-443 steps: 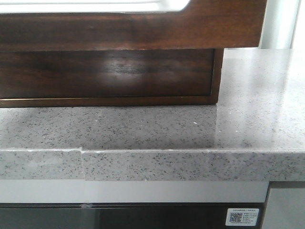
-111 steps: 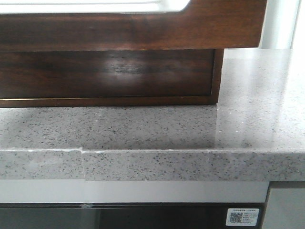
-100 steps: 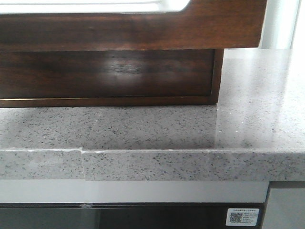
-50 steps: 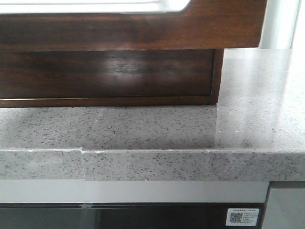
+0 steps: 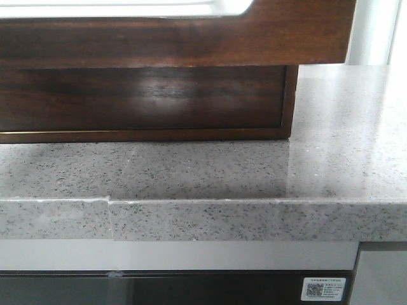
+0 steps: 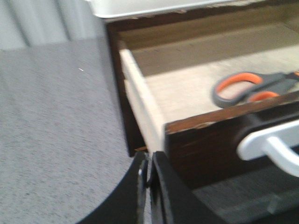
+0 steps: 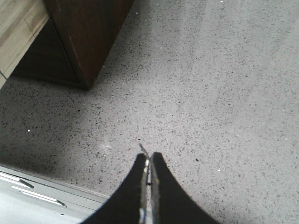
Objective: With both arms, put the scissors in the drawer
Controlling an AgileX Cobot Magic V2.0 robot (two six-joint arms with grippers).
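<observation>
The scissors [image 6: 247, 88], with grey and orange handles, lie inside the open drawer [image 6: 196, 140] in the left wrist view; their blades run out of frame. The drawer is dark reddish-brown wood with a pale inner floor and a white handle [image 6: 271, 147] on its front. In the front view the drawer [image 5: 172, 41] fills the top, with a white round-cornered area [image 5: 127, 7] along its upper edge. My left gripper [image 6: 149, 156] is shut and empty, just outside the drawer's front corner. My right gripper [image 7: 148, 156] is shut and empty, above the counter. Neither gripper shows in the front view.
The dark wood cabinet body [image 5: 146, 101] stands on a grey speckled stone counter [image 5: 210, 171]; its corner shows in the right wrist view [image 7: 88, 42]. The counter's front edge [image 5: 254, 219] has a seam at the left. A white tray edge [image 6: 140, 7] sits atop the cabinet.
</observation>
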